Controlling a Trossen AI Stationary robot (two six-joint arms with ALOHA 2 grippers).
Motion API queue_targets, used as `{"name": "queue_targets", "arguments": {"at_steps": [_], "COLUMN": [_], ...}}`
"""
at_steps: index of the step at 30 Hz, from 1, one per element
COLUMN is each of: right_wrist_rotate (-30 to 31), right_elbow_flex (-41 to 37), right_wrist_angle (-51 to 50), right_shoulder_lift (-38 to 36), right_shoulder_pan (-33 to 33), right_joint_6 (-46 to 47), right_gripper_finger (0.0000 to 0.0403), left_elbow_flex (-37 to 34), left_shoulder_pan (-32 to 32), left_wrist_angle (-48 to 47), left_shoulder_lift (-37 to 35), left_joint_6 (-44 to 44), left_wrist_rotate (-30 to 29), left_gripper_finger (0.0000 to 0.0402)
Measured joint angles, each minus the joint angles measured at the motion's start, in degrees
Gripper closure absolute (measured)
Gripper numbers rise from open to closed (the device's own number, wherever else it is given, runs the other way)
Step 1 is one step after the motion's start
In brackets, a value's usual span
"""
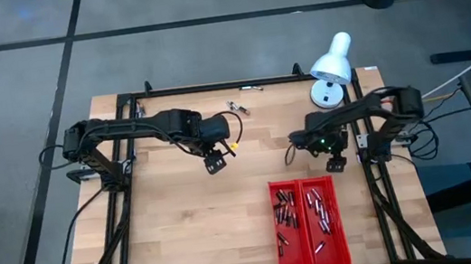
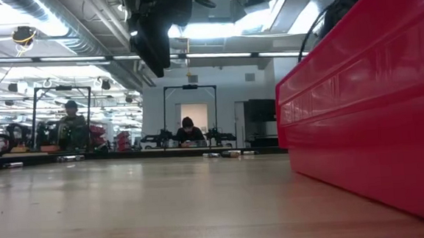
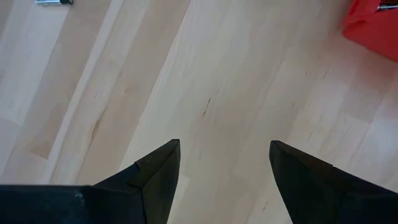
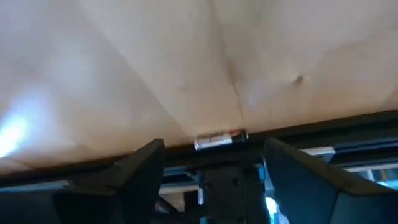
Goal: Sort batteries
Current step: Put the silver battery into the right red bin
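While hanging above bare wood near the middle of the table (image 1: 185, 230), holds nothing: left hand (image 1: 215, 164), fingers (image 3: 158, 171) spread wide with only pale planks between them in its wrist view. Well apart from the red tray (image 1: 303, 182), with just a corner of that tray showing in the same wrist view.

Right hand (image 1: 335, 163) likewise spread and empty. Poised just beyond the tray's far right corner, close to the table's right edge. Both dark fingers (image 4: 140, 168) set well apart in its own wrist view, nothing pinched.

Batteries mostly inside the tray, at the near right part of the table. Split into two long compartments side by side. One scattered group of batteries (image 1: 285, 218) in the left compartment, lying at mixed angles. Another group (image 1: 321, 212) in the right compartment, also loose and unaligned. Too small from above to tell one kind from another.

One stray silvery cell (image 4: 221, 139) with a reddish end visible past the right hand's fingers, lying on its side against the dark rail at the table's edge, not touched by either finger.

A few small metallic pieces (image 1: 239, 107) near the table's far edge, between the two arms; cannot tell what sort.

White lamp (image 1: 332, 66) standing at the far right corner. From table height, red tray wall filling the right side, two seated people (image 2: 188, 131) far off in the room behind.
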Motion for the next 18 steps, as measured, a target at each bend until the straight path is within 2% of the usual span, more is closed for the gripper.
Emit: {"name": "queue_targets", "arguments": {"at_steps": [6,18], "right_wrist_rotate": [0.32,0.89], "right_elbow_flex": [-5.31,-5.78], "right_wrist_angle": [0.42,2.98], "right_shoulder_lift": [2.56,5.92], "right_shoulder_pan": [0.22,0.19], "right_joint_6": [-0.57,0.52], "right_gripper_finger": [0.0127,0.0127], "left_elbow_flex": [0.00,0.00], "left_shoulder_pan": [-0.11,-0.11], "left_wrist_angle": [-0.47,-0.50], "left_shoulder_lift": [0.00,0.00], "left_joint_6": [-1.06,-1.50], "left_wrist_rotate": [0.00,0.02], "left_gripper_finger": [0.0164,0.0164]}}
